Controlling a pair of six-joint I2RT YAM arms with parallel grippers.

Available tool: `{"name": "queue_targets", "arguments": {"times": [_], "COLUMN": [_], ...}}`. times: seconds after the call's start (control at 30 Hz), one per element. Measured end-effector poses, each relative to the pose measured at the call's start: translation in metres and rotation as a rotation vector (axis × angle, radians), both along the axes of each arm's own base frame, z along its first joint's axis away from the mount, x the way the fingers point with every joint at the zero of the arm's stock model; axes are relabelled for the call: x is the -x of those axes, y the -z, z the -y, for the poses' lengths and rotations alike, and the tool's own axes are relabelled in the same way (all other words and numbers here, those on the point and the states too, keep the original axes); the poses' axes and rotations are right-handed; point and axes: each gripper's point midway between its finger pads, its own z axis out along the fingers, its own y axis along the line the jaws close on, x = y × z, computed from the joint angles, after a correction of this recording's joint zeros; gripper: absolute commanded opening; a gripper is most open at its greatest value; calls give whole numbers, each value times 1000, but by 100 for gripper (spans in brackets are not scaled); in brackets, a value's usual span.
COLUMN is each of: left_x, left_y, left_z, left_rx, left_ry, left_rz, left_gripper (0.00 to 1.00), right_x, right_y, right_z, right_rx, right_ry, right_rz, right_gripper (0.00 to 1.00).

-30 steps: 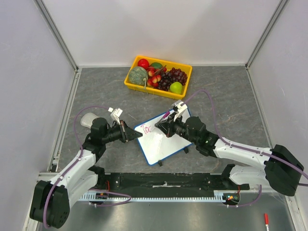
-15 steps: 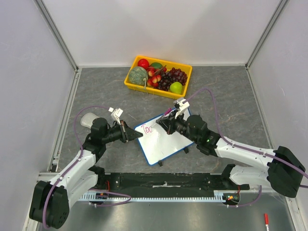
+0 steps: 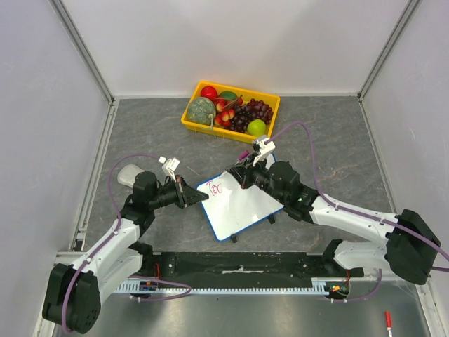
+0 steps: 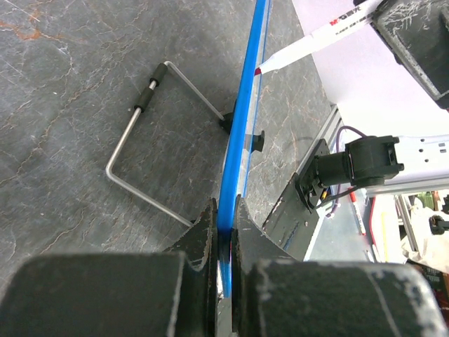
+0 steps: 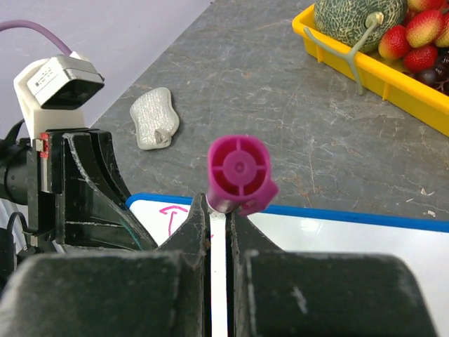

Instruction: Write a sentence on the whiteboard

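Note:
The whiteboard (image 3: pixel 242 209), white with a blue rim, sits tilted in the middle of the table. A few pink letters of the sentence (image 3: pixel 215 188) are on its far left corner. My left gripper (image 3: pixel 199 197) is shut on the board's left rim; the left wrist view shows the blue rim (image 4: pixel 243 133) edge-on between the jaws of my left gripper (image 4: pixel 224 225). My right gripper (image 3: pixel 242 178) is shut on a pink marker (image 3: pixel 243 157) held tip-down over the letters. The right wrist view shows the marker's magenta end (image 5: pixel 238 170), my right gripper (image 5: pixel 219 210), the board (image 5: pixel 337 235) and a pink stroke (image 5: pixel 170 215).
A yellow fruit basket (image 3: pixel 231 111) stands at the back. A grey-white lump (image 3: pixel 128 175) lies left of my left arm. The board's wire stand (image 4: pixel 151 140) is folded out underneath. A red pen (image 3: pixel 387 321) lies off the table at the near right.
My right gripper with the marker has shifted slightly away from me along the board's far edge, and the pink writing looks the same. The left arm has not moved.

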Motion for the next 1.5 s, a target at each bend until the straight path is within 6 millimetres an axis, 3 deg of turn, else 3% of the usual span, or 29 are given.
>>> {"name": "queue_targets", "arguments": {"times": [0.33, 1.07, 1.5], "left_x": [-1, 0, 1], "left_y": [0, 1, 0], "left_z": [0, 0, 1], "left_rx": [-2, -3, -4], "left_ry": [-4, -4, 3], "left_rz": [-2, -3, 1], "left_gripper": [2, 2, 2], "right_x": [-1, 24, 23], "right_y": [6, 33, 29], "right_z": [-2, 7, 13], "right_rx": [7, 13, 39], "right_ry": [-8, -82, -61], "right_rz": [-8, -48, -52], "right_gripper": [0, 0, 0]}}
